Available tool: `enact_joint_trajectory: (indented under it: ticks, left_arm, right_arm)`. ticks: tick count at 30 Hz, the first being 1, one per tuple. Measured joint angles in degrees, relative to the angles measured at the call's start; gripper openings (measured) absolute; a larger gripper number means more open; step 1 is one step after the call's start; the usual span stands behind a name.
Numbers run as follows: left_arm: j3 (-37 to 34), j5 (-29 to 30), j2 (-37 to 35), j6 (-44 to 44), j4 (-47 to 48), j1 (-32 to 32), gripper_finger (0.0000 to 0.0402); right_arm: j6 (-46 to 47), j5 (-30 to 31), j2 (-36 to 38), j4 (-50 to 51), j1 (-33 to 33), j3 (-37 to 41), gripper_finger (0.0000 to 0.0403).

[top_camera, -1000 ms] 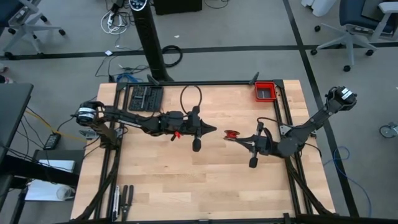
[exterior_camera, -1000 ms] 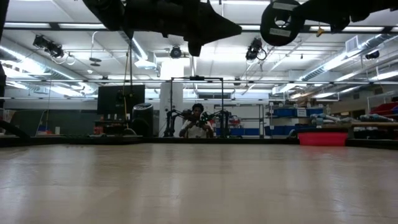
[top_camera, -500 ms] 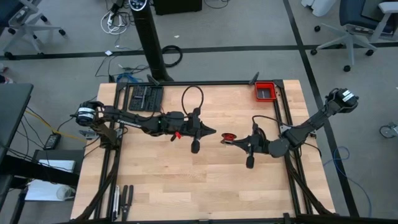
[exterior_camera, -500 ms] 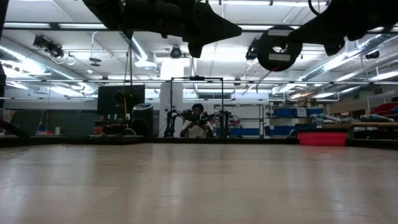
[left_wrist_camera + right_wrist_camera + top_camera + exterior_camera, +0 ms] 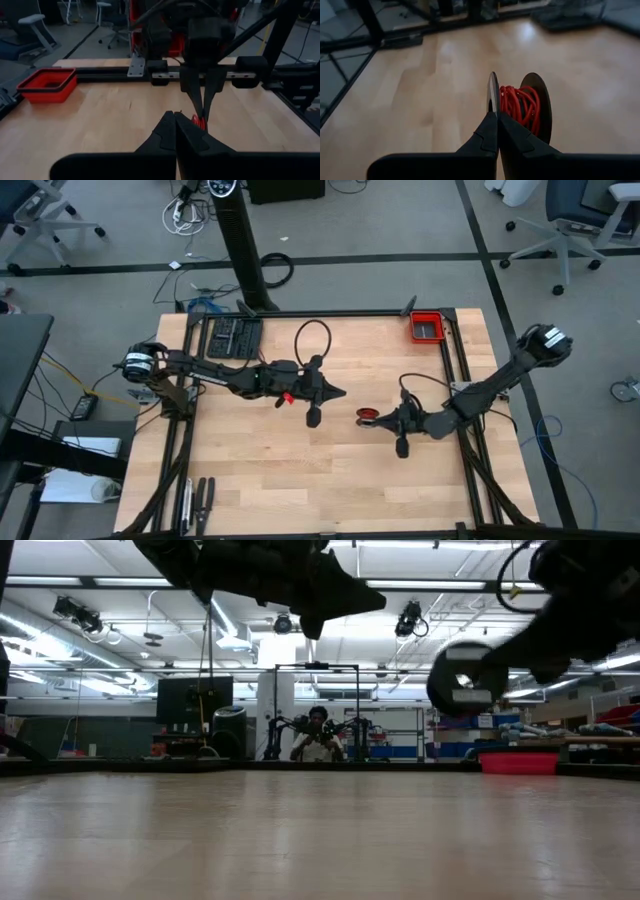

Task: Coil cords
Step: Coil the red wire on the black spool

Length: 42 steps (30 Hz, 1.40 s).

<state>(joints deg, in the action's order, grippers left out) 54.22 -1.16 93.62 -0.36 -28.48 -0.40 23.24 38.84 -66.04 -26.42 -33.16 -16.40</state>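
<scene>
The wooden table (image 5: 250, 470) fills the middle of the high view. The left arm reaches in from the left side of the frame. The left gripper (image 5: 338, 391) sits near the middle of the table, a bit above center, and its two fingers are pressed together with nothing between them. In the left wrist view the closed tips (image 5: 174, 116) point toward the other arm.

The right arm comes in from the right side of the frame. The right gripper (image 5: 368, 418) is just right of center and a little lower than the left one. Its fingers are squeezed together on a small dark spool (image 5: 537, 105). The red cord (image 5: 519, 104) is wound up on that spool in a tight little bundle. In the high view the cord (image 5: 367, 414) shows as a tiny red spot at the tip of the right gripper, near the left gripper but not touching it.

A red bin (image 5: 427, 327) sits at the upper right corner of the table. A black cable loop (image 5: 312, 338) lies near the top middle. A dark tray (image 5: 232, 336) rests at the upper left of the table.

In the low view a person (image 5: 317, 736) is far back in the room.
</scene>
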Motion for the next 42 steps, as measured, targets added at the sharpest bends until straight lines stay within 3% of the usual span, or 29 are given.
enact_joint_trajectory:
  ticks: [6,15,26,37,42]
  left_arm:
    - [0.0,-0.02,0.02,-3.38,0.96,-0.09,0.0]
    - [0.0,-0.1,0.04,-6.4,6.22,-1.0,0.0]
    - [0.0,0.52,0.17,-7.85,6.2,-1.16,0.0]
    - [0.0,0.67,0.17,-9.09,7.22,-1.2,0.0]
    - [0.0,0.69,0.17,-9.07,7.23,-1.2,0.0]
  right_arm:
    - [6.03,-9.98,-3.57,0.44,2.82,2.04,0.0]
    - [7.06,-21.29,-7.2,0.21,4.92,1.68,0.0001]
    - [7.23,-22.6,-7.64,2.32,5.01,1.19,0.0005]
    - [7.65,-21.69,-8.04,4.07,4.66,1.47,0.0077]
    - [6.52,-20.57,-8.0,2.28,4.3,1.46,0.0086]
